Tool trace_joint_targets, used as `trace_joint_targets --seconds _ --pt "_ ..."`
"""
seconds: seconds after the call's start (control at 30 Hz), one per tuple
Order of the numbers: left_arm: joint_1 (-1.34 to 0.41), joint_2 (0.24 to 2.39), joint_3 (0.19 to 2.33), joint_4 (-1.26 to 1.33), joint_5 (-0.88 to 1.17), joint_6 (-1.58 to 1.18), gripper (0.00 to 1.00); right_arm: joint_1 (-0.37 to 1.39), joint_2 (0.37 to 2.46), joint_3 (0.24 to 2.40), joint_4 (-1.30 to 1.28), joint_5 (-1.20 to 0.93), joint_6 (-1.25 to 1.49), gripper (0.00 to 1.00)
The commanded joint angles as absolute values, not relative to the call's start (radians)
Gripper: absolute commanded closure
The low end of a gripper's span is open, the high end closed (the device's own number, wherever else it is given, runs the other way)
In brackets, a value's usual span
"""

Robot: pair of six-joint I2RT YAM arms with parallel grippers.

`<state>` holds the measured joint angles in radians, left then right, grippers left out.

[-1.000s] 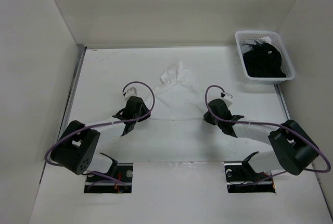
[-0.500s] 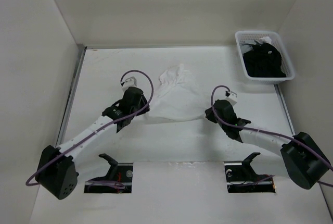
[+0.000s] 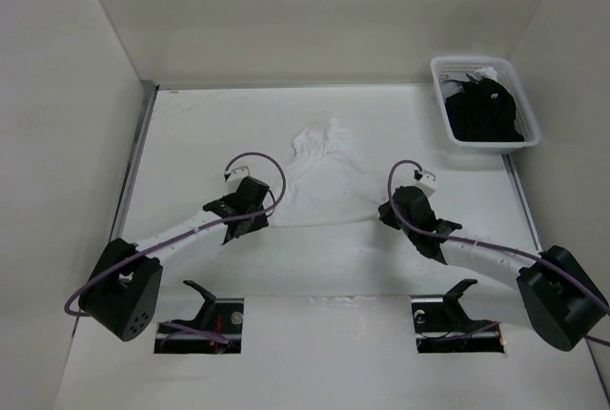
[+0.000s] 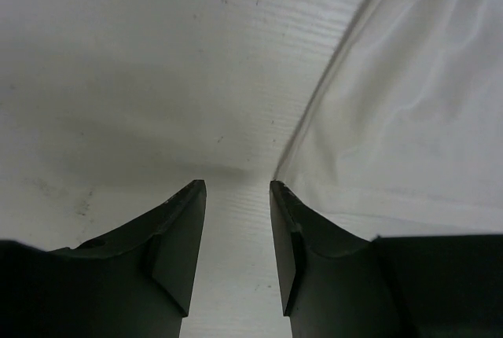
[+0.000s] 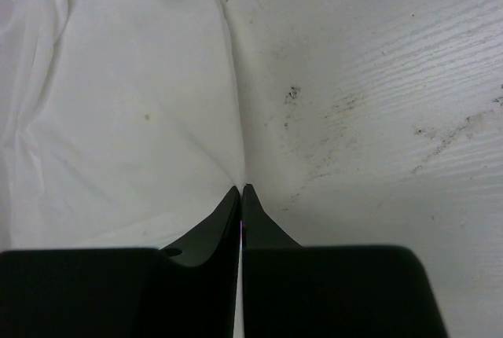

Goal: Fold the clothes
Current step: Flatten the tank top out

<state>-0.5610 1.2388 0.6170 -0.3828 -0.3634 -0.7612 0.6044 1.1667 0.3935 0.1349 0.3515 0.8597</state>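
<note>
The clothes (image 3: pixel 324 176) are one thin white garment spread on the table's middle, bunched at its far end. My left gripper (image 3: pixel 259 217) stands open at the garment's near-left corner. In the left wrist view its fingers (image 4: pixel 236 185) have only bare table between them, and the garment's edge (image 4: pixel 401 118) runs just past the right fingertip. My right gripper (image 3: pixel 386 212) is at the near-right corner. In the right wrist view it (image 5: pixel 242 189) is shut on the garment's edge (image 5: pixel 118 118), with creases running into its tips.
A white mesh basket (image 3: pixel 486 145) holding black garments (image 3: pixel 486 110) stands at the back right corner. White walls close the table on the left, back and right. The arm bases sit in two cut-outs (image 3: pixel 200 319) at the near edge.
The left gripper has drawn back toward the near side and opened, leaving the garment's left corner on the table. The right gripper closed on the right edge and held. The garment now lies flatter.
</note>
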Motion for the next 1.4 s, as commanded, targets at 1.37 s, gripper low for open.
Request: trace_joint_targets --seconds 1.37 --pt "-0.512 0.944 0.678 -0.293 -0.233 -0.749 1.0 0.66 0.926 0.472 0.024 0.377 0.79 1.0"
